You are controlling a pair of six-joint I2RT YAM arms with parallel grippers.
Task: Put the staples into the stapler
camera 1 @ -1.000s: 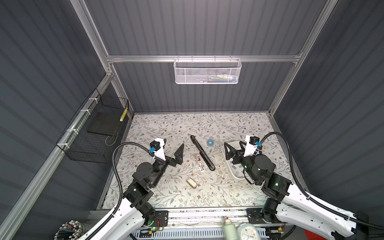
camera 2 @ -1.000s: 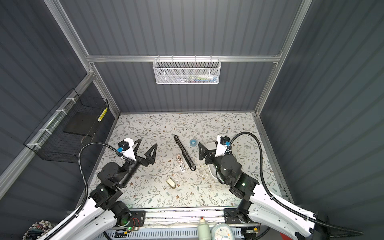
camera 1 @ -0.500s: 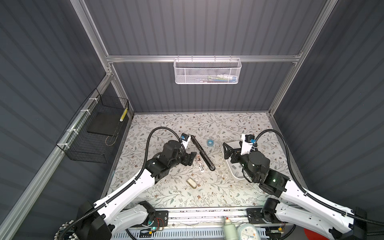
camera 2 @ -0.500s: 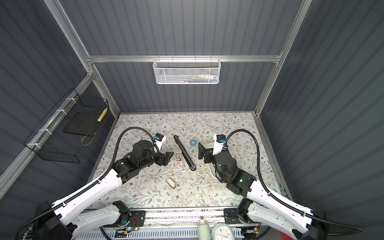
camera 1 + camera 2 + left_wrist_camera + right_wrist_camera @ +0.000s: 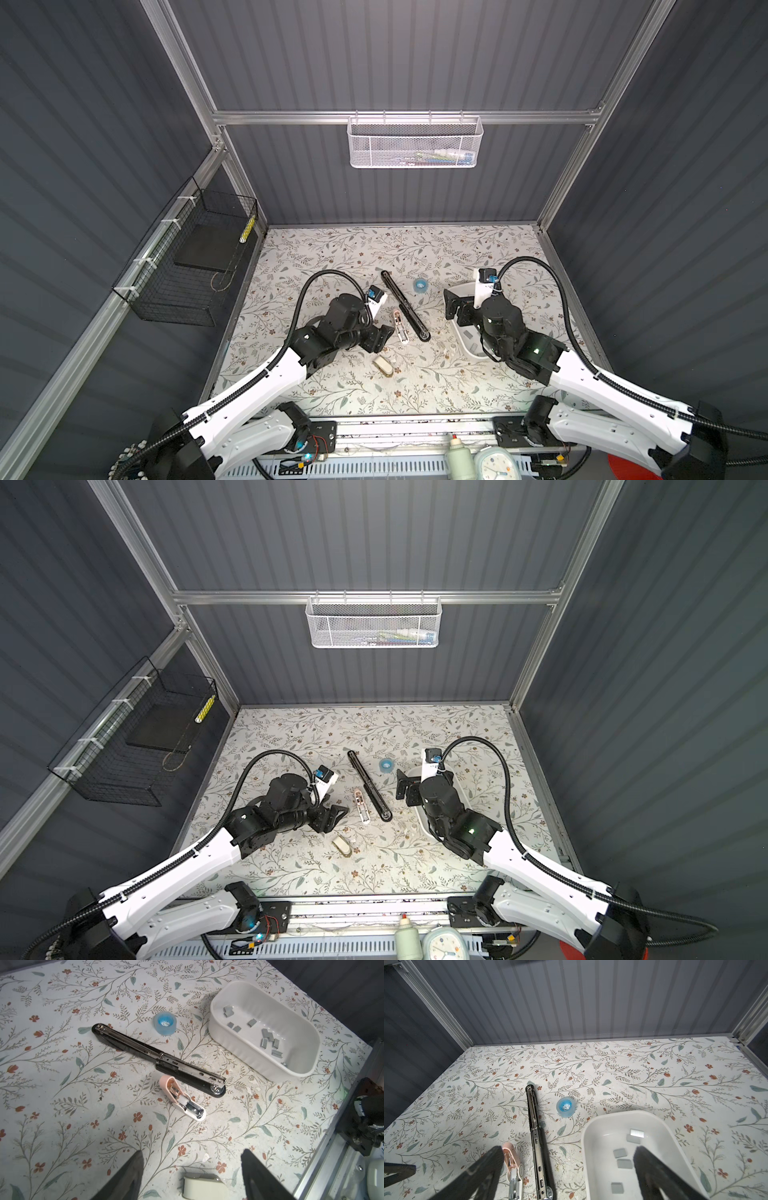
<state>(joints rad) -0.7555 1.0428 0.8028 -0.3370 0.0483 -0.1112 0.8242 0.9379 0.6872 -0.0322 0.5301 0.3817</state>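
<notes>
Centre-left of table: L gripper (image 5: 192, 1159), jaws partly apart, empty, touching nothing, just beside cream stapler (image 5: 202, 1185). R gripper (image 5: 569, 1153): jaws wide apart, empty, over white tray (image 5: 228, 1043) w/ staples (image 5: 265, 1033), right of black stapler (image 5: 158, 1059).

No legible text; even the clock (image 5: 496, 464) seems too blurred.

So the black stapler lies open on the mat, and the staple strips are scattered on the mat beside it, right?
Not quite: the black stapler does lie open on the mat, but the staple strips are inside the white tub. The left wrist view shows it.
</notes>
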